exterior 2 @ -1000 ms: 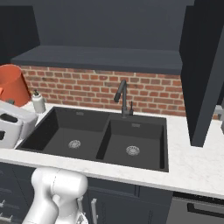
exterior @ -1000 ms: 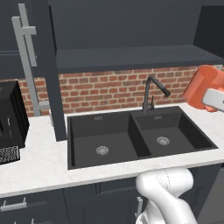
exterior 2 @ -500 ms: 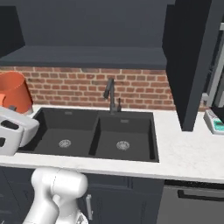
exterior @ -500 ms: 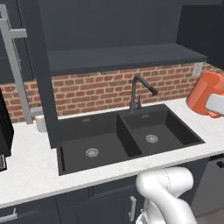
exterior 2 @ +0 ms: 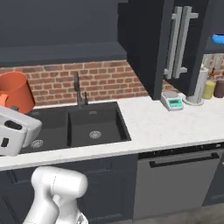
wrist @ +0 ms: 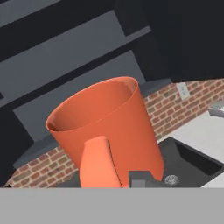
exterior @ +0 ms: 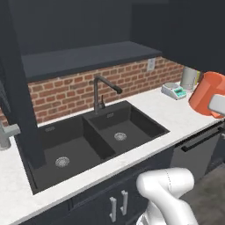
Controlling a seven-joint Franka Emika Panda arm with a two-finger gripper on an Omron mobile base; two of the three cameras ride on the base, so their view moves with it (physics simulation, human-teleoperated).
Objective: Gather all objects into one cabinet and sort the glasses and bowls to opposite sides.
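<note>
Here the double sink sits in the white counter, the dark faucet behind it against the brick wall. In the left base view the orange tumbler is at the far right edge, upright, above the counter's right stretch, with part of the white hand just in front of it. Past it, farther back on the counter, stand a white scale and a pale paper-towel holder.

From the right base view the tumbler hangs at the far left, above the left basin, right behind the white hand; it touches no surface. To the right come the sink, then the scale, then a tall dark cabinet with two silver bar handles. Farther right stand a pale upright cylinder and a yellow canister, and a blue vessel shows above them at the edge.

In the hand view the tumbler is close ahead of the gripper, mouth up and tilted a little. Its base sits at the fingers; one dark fingertip shows against its lower wall. The gripper is closed on the tumbler.
</note>
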